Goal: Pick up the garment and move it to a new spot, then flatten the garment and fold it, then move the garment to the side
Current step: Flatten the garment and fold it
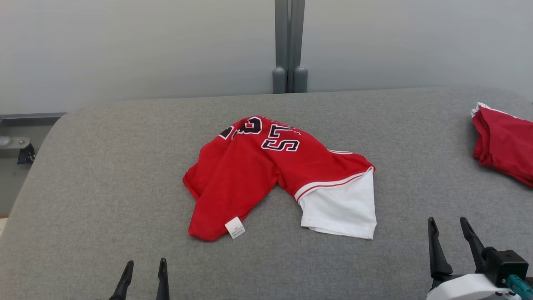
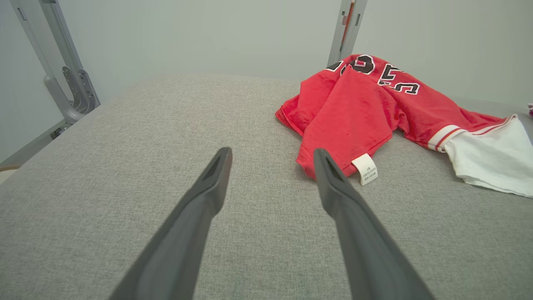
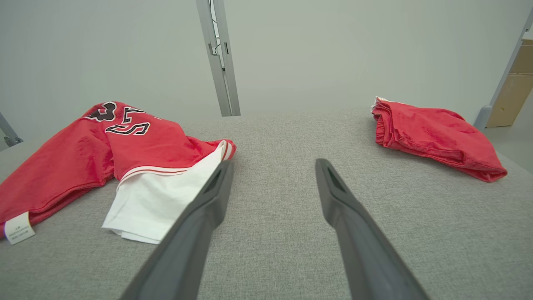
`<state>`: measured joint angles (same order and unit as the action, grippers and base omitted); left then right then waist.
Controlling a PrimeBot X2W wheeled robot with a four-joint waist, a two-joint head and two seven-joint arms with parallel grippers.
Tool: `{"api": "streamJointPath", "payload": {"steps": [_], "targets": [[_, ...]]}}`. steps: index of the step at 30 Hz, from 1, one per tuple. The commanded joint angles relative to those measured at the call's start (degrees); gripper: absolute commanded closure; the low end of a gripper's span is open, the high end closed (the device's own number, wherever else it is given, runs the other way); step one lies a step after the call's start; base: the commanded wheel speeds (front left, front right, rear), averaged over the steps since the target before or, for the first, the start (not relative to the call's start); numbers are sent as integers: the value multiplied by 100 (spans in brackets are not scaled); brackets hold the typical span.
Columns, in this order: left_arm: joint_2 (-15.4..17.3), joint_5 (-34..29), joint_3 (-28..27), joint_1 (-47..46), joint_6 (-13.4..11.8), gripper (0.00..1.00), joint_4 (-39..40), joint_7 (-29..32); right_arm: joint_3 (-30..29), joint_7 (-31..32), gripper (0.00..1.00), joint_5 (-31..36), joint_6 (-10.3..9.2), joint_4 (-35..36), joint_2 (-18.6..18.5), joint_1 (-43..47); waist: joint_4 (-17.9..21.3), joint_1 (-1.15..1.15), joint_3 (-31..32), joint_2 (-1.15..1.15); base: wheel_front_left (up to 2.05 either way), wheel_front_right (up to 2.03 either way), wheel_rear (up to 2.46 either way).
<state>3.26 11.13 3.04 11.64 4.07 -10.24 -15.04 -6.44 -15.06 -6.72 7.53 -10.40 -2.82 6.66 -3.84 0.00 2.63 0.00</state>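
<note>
**Location of the work item.** The red jersey (image 1: 266,166) lies crumpled at the centre of the frame in the head view, on the grey fabric-covered table (image 1: 104,175). A white section (image 1: 341,208) extends from its lower right. A small white label (image 1: 235,227) sits at its lower left corner.

**Obscured detail.**
- The black-and-white lettering near the jersey's top is broken by folds and cannot be read whole.
- The label print is too small to read.
- A folded red garment (image 1: 506,146) at the right of the frame is cut off by the frame edge.
- The left end effector (image 1: 146,261) is cut off by the bottom edge, with the finger ends alone in frame.

**End effector state.**
- Left end effector: fingers spread wide and empty, at lower left, apart from the jersey.
- Right end effector (image 1: 447,220): fingers spread wide and empty, at lower right, apart from the white section.

**Edges and clearance.**
- The far table edge runs across the upper frame against a pale wall (image 1: 125,46), with a grey post (image 1: 289,46) at upper centre.
- The table's upper left corner is rounded.
- Bare table surface lies left of the jersey, below it, and between it and the folded garment.
</note>
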Motion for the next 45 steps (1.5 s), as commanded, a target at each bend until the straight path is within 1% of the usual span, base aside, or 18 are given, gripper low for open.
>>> {"api": "streamJointPath", "payload": {"steps": [1, 7, 11, 14, 17, 20, 22, 25, 27, 32, 36, 44, 45], "targets": [[0, -36, -40, -34, 42, 0, -15, -18, 17, -15, 0, -2, -9, -4, -14, -21, 6, 0, -6, 0, 0, 0, 0], [-25, -107, -40, -138, 86, 0, 21, -18, 86, -15, 0, 15, -9, 153, -15, -138, 31, 0, -37, 0, 0, 0, 0], [-30, -131, 54, -269, 54, 0, -62, -18, 162, -15, 0, 59, -9, 245, -14, -282, 39, 0, -118, 0, 0, 0, 0], [-27, -128, 229, -510, 94, 0, -390, 226, 341, -3, 0, 232, -9, -11, -14, -444, 37, 0, -246, 0, 0, 0, 0], [8, -25, 354, -850, 153, 0, -623, 727, 556, 410, 0, 468, -9, -223, -17, -852, 40, 0, -528, 0, 0, 0, 0], [26, 168, 434, -1192, 207, 0, -863, 1234, 731, 1076, 0, 609, -9, -456, -12, -1209, 55, 0, -840, 0, 0, 0, 0], [26, 280, 472, -1428, 242, 0, -1003, 1463, 776, 1498, 0, 667, -10, -630, -22, -1428, 54, 0, -1000, 0, 0, 0, 0], [47, 460, 532, -1700, 286, 0, -1252, 1643, 888, 2015, 0, 717, -9, -901, -19, -1675, 47, 0, -1201, 0, 0, 0, 0], [47, 556, 590, -1839, 298, 0, -1378, 1664, 954, 2188, 0, 730, -9, -1021, -15, -1757, 32, 0, -1288, 0, 0, 0, 0], [44, 854, 742, -2078, 340, 0, -1571, 1622, 1031, 2221, 0, 619, -9, -1167, -17, -1851, 14, 0, -1410, 0, 0, 0, 0], [128, 950, 942, -2234, 344, 0, -1721, 1569, 1059, 2175, 0, 588, -9, -1242, -16, -1904, 21, 0, -1485, 0, 0, 0, 0], [268, 1374, 1424, -2446, 347, 0, -1868, 1382, 1150, 2119, 0, 471, -9, -1438, -16, -1988, 72, 0, -1538, 0, 0, 0, 0], [294, 1456, 1511, -2465, 347, 18, -1876, 1360, 1184, 2104, 4, 424, -9, -1484, -15, -2009, 75, 0, -1541, 0, 0, 0, 0]]}}
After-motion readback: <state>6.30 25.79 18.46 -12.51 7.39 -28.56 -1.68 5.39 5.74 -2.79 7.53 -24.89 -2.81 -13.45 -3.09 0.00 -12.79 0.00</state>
